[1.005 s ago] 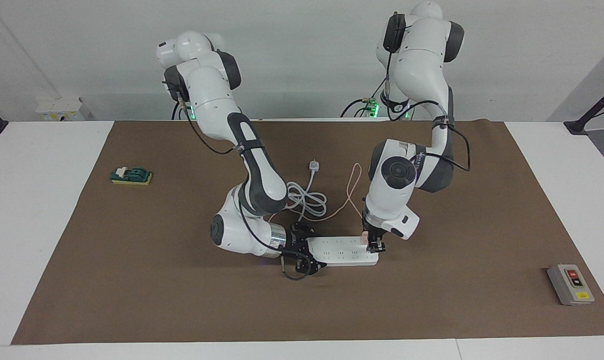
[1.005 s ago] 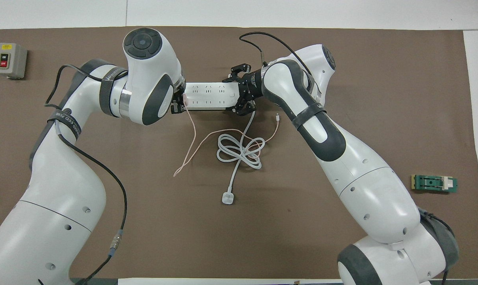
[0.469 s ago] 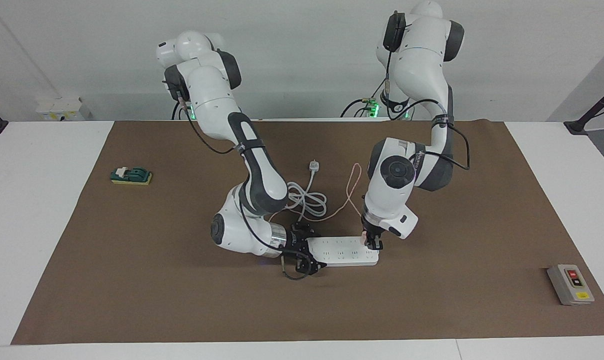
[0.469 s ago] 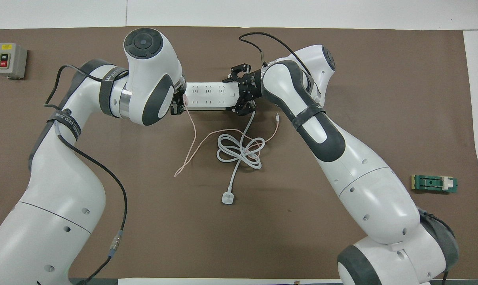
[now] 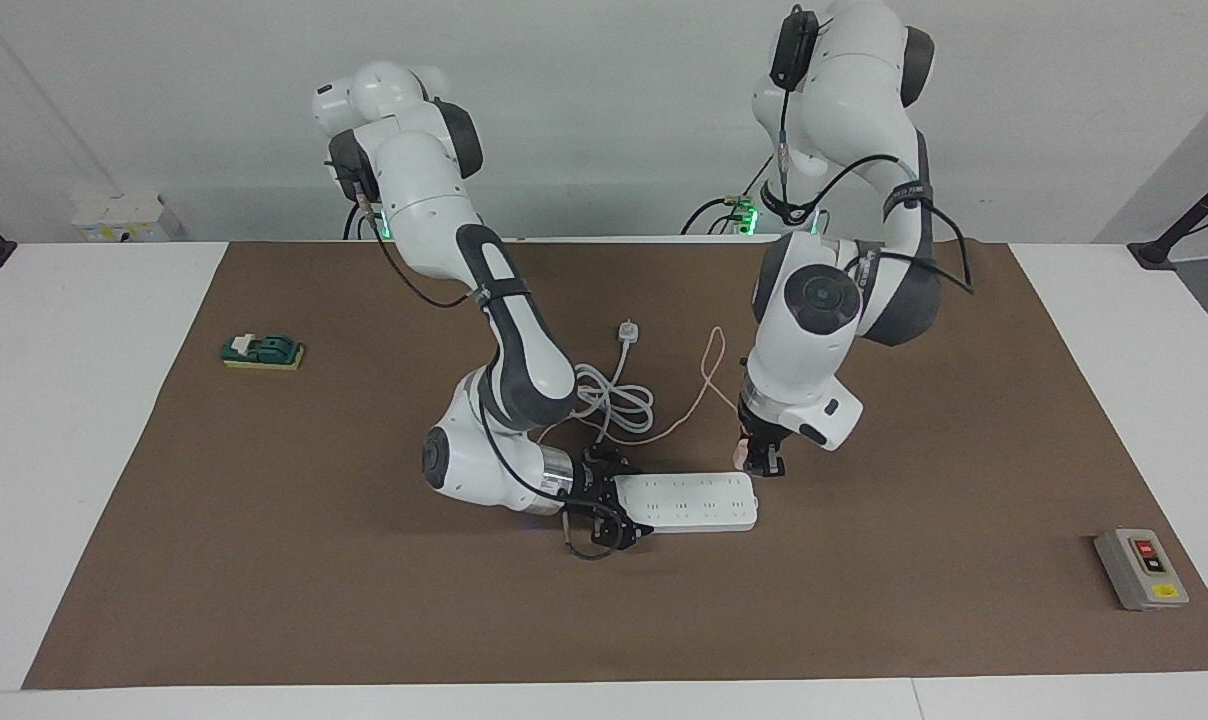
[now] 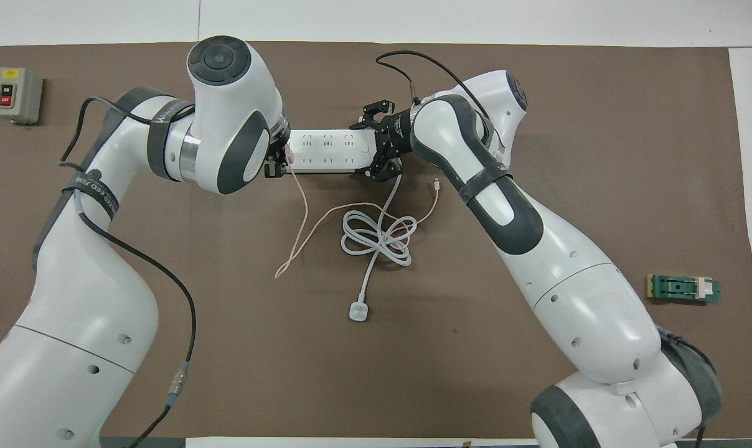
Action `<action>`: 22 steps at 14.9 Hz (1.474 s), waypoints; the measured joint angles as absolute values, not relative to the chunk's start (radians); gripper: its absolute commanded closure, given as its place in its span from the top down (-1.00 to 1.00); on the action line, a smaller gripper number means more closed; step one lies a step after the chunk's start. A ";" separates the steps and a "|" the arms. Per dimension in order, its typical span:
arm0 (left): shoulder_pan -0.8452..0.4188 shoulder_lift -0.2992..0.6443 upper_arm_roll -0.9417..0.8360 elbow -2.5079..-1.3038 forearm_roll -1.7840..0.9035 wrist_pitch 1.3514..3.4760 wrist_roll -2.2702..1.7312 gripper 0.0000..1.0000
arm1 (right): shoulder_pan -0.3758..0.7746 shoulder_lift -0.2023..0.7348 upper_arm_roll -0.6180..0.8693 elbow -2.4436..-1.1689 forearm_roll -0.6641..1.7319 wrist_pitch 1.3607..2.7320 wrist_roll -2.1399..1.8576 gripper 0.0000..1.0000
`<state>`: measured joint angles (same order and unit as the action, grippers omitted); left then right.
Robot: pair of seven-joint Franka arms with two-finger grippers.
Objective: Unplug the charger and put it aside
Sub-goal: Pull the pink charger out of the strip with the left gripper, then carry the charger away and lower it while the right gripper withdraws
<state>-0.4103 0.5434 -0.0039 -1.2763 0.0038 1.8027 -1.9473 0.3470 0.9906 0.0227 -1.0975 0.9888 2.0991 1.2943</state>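
The charger (image 5: 741, 455) is a small pale pink cube held in my left gripper (image 5: 761, 463), which is shut on it just above the end of the white power strip (image 5: 689, 502), clear of its sockets. In the overhead view the charger (image 6: 289, 159) shows at my left gripper (image 6: 277, 167) beside the power strip (image 6: 329, 151). Its thin pink cable (image 5: 709, 368) trails over the mat toward the robots and also shows in the overhead view (image 6: 301, 218). My right gripper (image 5: 606, 510) grips the strip's other end, and it shows in the overhead view (image 6: 378, 144) too.
A white round-ended plug (image 5: 628, 331) with a coiled thick white cord (image 5: 614, 400) lies nearer to the robots than the strip. A grey switch box (image 5: 1141, 568) sits toward the left arm's end of the table. A green block (image 5: 262, 351) sits toward the right arm's end.
My left gripper has risen with the charger, which has come out of the strip's end socket. The right gripper and the strip have stayed put.
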 measured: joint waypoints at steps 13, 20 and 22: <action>-0.259 0.448 0.012 -1.308 0.004 1.662 -0.728 -1.00 | 0.367 0.992 0.026 -1.098 0.989 2.141 1.292 1.00; -0.059 0.387 0.010 -1.393 -0.049 1.653 -0.125 -1.00 | 0.341 0.968 0.016 -1.090 0.989 2.073 1.292 1.00; -0.020 0.386 0.011 -1.406 -0.101 1.658 -0.026 -1.00 | 0.319 0.950 0.012 -1.087 0.989 2.051 1.292 1.00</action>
